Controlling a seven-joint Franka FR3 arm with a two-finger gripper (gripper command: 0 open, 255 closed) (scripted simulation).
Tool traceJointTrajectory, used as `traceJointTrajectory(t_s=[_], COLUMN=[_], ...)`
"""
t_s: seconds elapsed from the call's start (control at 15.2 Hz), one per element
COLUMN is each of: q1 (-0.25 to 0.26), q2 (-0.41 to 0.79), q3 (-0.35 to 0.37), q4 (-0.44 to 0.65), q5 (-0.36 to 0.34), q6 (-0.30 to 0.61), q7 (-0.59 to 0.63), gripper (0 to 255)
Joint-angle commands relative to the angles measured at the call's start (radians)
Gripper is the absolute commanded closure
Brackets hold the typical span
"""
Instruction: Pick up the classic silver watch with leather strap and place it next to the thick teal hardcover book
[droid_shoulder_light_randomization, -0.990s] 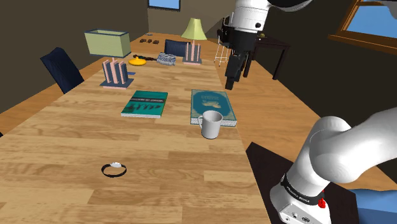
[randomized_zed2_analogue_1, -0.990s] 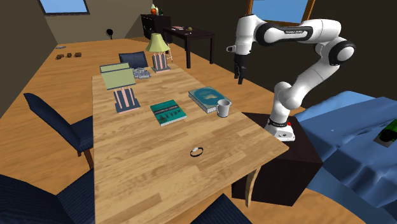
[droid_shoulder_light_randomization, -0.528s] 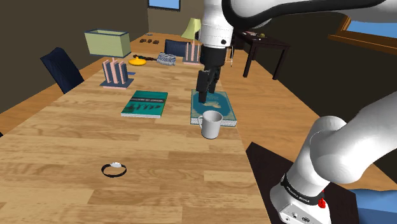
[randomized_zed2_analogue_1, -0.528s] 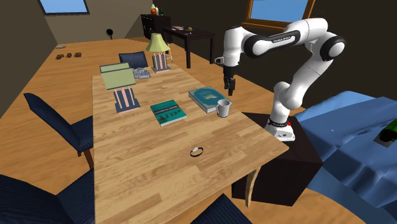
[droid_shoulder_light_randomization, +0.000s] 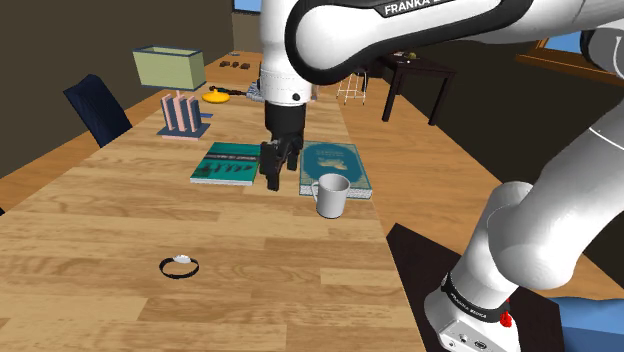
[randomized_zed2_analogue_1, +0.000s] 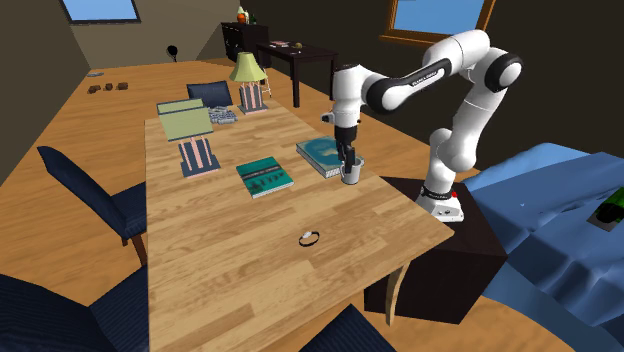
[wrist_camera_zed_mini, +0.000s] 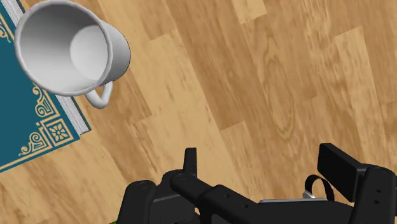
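- The black gripper (droid_shoulder_light_randomization: 273, 182) hangs fingers-down from the white arm, low over the wooden table (droid_shoulder_light_randomization: 110, 215). In the shoulder view it sits over the gap between the two books.
- In the wrist view its fingers (wrist_camera_zed_mini: 340, 167) stand wide apart, with only bare wood and the watch showing between them. It grips nothing.
- The silver watch (droid_shoulder_light_randomization: 180, 266) lies flat on the table with its dark strap closed in a loop. It is well apart from the gripper, on the end of the table nearer the shoulder camera, with nothing close by.
- The thick teal hardcover book (droid_shoulder_light_randomization: 335, 165) lies flat, showing a gold ornamental border on its cover in the wrist view (wrist_camera_zed_mini: 28, 130).
- A white mug (wrist_camera_zed_mini: 70, 51) stands upright just beside that book's near edge, its handle pointing along that edge. Its inside is bare; nothing is in it. Whether it touches the book I cannot tell.
- A thinner green book (droid_shoulder_light_randomization: 229, 163) lies flat on the gripper's other side, near the teal one.
- Farther up the table stands a lamp with a green box shade (droid_shoulder_light_randomization: 170, 67).
- In the second exterior view the gripper (randomized_zed2_analogue_1: 350, 163) shows right above the mug (randomized_zed2_analogue_1: 351, 173), and the watch (randomized_zed2_analogue_1: 310, 237) lies towards the table's near end.
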Motion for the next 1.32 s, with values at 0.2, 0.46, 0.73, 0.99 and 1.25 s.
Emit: traceJointTrajectory(t_s=[0.2,0.46,0.73,0.99,1.25], q1=[0.026,0.056,0.098,0.152,0.16], q2=[0.182,0.329,0.48,0.636,0.661], q3=[0.051,0.081,0.1,0.106,0.103], q4=[0.106,0.208,0.33,0.476,0.464], q5=[-0.033,-0.075,-0.125,-0.176,-0.184], q6=[0.064,0.095,0.109,0.103,0.137], q7=[0.049,0.094,0.137,0.173,0.178], gripper=[0,0,0,0,0])
